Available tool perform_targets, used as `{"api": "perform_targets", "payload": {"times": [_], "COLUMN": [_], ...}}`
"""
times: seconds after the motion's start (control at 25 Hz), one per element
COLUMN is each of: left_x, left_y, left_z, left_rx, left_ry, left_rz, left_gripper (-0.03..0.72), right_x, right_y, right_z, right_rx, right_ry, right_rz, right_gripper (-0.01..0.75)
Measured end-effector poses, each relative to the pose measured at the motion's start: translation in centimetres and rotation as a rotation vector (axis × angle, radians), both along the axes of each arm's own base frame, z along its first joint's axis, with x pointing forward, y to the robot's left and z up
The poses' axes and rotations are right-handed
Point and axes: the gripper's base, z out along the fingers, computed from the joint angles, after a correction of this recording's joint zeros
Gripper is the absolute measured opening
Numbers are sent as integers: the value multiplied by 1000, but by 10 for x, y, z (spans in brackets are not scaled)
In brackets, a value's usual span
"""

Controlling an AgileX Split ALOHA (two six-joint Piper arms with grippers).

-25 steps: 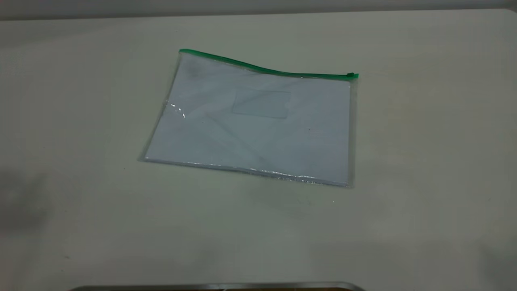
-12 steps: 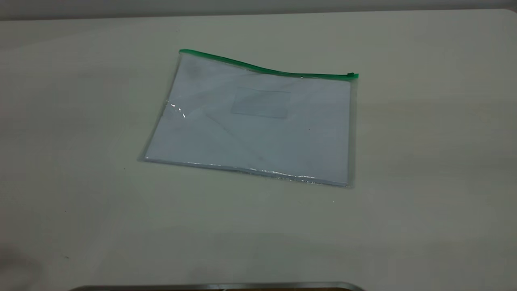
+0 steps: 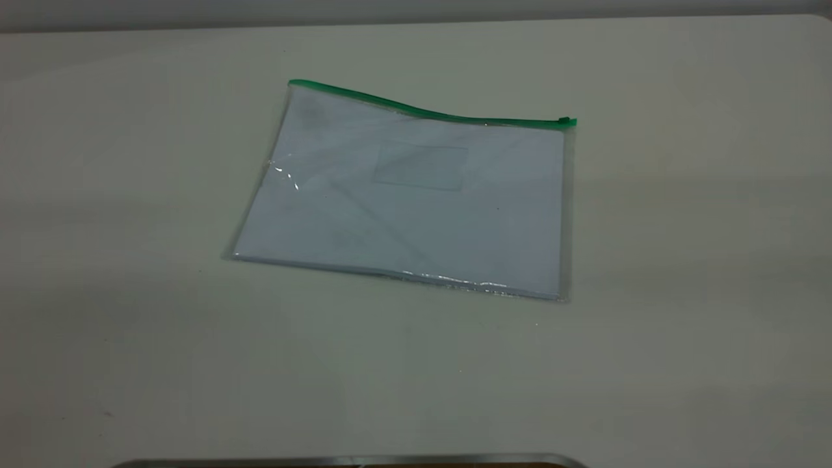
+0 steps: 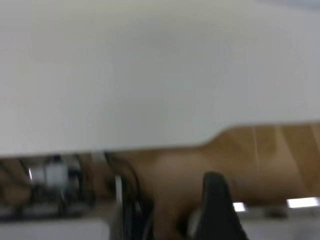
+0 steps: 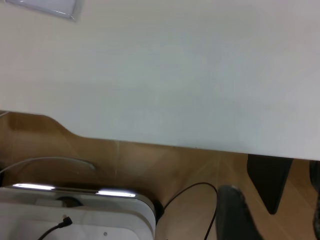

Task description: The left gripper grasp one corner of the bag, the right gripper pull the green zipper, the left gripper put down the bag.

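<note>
Bag (image 3: 416, 201): flat on the table (image 3: 682, 260), green zipper (image 3: 422, 112) on its far edge.
Left gripper (image 4: 216, 210): off the table, fingers open.
Right gripper (image 5: 235, 212): off the table, fingers open but their spread unclear, bag well apart.

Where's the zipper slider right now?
In the exterior view the slider sits at the right end of the green zipper, on the bag's far right corner; neither pincer is near it.

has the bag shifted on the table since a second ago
No. In the exterior view the bag lies where it did, its green zipper equally far from the table's far edge.
</note>
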Motion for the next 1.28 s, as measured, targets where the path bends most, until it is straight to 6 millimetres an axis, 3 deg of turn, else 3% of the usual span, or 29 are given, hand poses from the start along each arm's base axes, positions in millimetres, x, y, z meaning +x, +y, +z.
{"api": "perform_targets", "payload": {"times": [0.48,0.68,1.0,1.28], "left_x": [-33,-34,-36,-43], "left_y": [-3,-3,-2,-2], "left_z": [-4,-4,-5,-5], "left_rx": [40,40,25,26], "left_ry": [-250,-253,-263,-302], "left_rz": [35,35,-78,-85], "left_gripper": [564,564,564,564], "right_x": [-3,-22,-70,-75], "right_y": [-1,-5,-6,-6], "right_z": [2,9,16,15], "right_rx": [3,10,23,24], "right_ry": [-23,-165,-489,-515], "right_rz": [-8,-80,-85,-84], "right_gripper": [421,421,421,421]}}
